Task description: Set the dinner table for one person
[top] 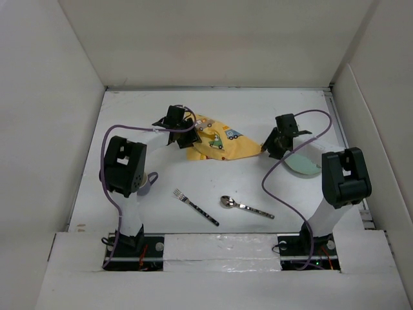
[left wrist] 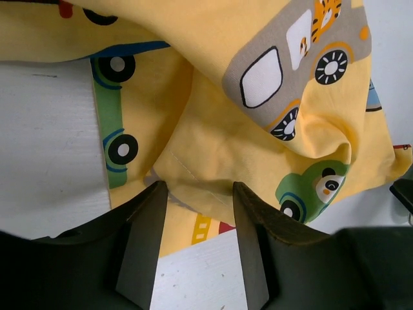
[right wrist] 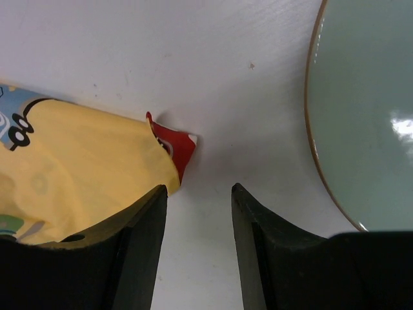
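The white dinner table (top: 258, 106) carries a crumpled yellow placemat (top: 218, 143) with cartoon vehicles at its middle back. My left gripper (top: 179, 129) is open at the placemat's left end; in the left wrist view a folded edge of the placemat (left wrist: 258, 142) lies between the tips of the gripper (left wrist: 197, 190). My right gripper (top: 273, 143) is open at the placemat's right corner; in the right wrist view the gripper (right wrist: 199, 190) is over bare table (right wrist: 226, 51), with the red-tipped corner of the placemat (right wrist: 84, 161) beside the left finger.
A pale green plate (top: 302, 163) lies right of the placemat, partly under the right arm, and shows in the right wrist view (right wrist: 368, 110). A fork (top: 195, 206) and a spoon (top: 245, 206) lie near the front. A mug (top: 148, 183) sits under the left arm.
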### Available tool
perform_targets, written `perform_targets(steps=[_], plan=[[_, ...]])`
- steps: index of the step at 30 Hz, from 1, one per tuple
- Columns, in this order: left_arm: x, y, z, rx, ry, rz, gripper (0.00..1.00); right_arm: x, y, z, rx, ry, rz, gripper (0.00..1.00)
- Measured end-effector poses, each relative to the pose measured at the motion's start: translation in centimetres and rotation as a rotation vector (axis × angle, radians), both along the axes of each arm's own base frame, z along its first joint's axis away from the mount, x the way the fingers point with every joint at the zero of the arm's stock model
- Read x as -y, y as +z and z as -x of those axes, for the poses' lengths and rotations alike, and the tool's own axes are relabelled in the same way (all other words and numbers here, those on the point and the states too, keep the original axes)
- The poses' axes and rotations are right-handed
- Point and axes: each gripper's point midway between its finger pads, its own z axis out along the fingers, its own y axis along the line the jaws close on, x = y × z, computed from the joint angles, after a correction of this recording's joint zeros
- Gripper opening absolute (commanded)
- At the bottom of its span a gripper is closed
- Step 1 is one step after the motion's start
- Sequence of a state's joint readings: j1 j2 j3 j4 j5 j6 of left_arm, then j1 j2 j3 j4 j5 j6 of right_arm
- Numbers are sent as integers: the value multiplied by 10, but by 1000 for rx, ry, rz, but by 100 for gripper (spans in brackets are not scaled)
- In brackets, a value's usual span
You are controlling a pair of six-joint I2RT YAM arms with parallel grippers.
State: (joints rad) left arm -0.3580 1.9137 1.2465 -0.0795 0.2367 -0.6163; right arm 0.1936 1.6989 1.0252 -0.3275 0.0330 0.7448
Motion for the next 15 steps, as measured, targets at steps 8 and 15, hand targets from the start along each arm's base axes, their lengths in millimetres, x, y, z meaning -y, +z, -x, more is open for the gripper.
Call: perform_targets(steps=[8,15], plan=[[2,-4,-5,8,9,10,5,-1,-9,-10,-2,-29,-19,13],[2,-5,-6,13,11,7,0,-5,0,-32,52,-36,-42,0]])
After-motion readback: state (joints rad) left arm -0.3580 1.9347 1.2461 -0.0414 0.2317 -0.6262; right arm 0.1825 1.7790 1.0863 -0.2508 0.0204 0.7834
